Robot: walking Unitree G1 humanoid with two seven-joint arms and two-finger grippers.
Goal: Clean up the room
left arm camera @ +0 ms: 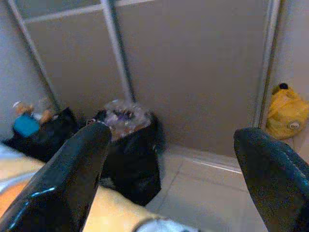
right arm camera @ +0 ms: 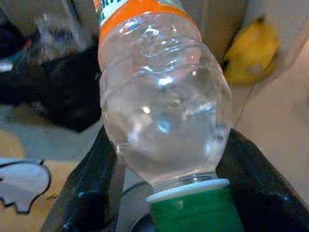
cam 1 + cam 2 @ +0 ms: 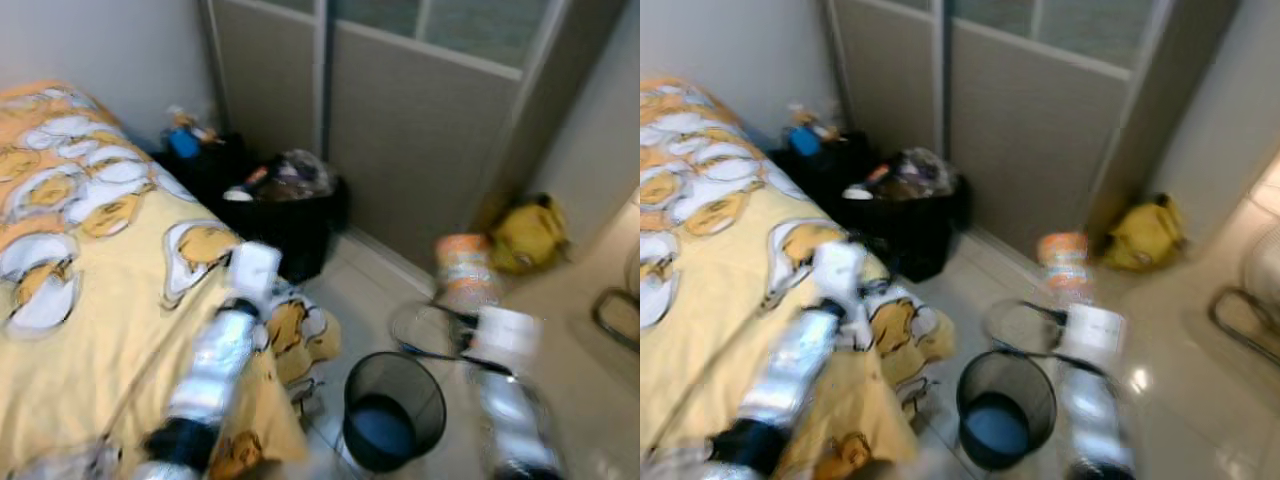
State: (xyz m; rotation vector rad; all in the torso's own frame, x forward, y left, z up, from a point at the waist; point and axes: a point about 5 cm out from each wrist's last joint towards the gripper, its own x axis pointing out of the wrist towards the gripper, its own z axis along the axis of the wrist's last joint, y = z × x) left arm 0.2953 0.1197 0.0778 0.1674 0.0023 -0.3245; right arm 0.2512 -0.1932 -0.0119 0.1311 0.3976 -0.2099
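The right end effector [image 2: 164,193], clamped on a clear plastic bottle with orange label [image 2: 161,92], should centre over the black mesh wastebasket [image 3: 393,410] before releasing; the left end effector [image 1: 174,169] gapes empty.

Bedroom in a lived-in home, as seen from my head camera. A bed [image 3: 90,300] with a yellow cartoon-print cover [image 3: 120,250] takes up my left side. Sliding panel doors [image 3: 420,110], wardrobe type, line the far wall. Pale tiled floor [image 3: 580,330]. Against the doors stands a black bag [image 3: 290,215] stuffed with rubbish; a black mesh wastebasket [image 3: 393,408] sits off the bed's corner; a yellow bag [image 3: 528,236] lies in the far right corner.
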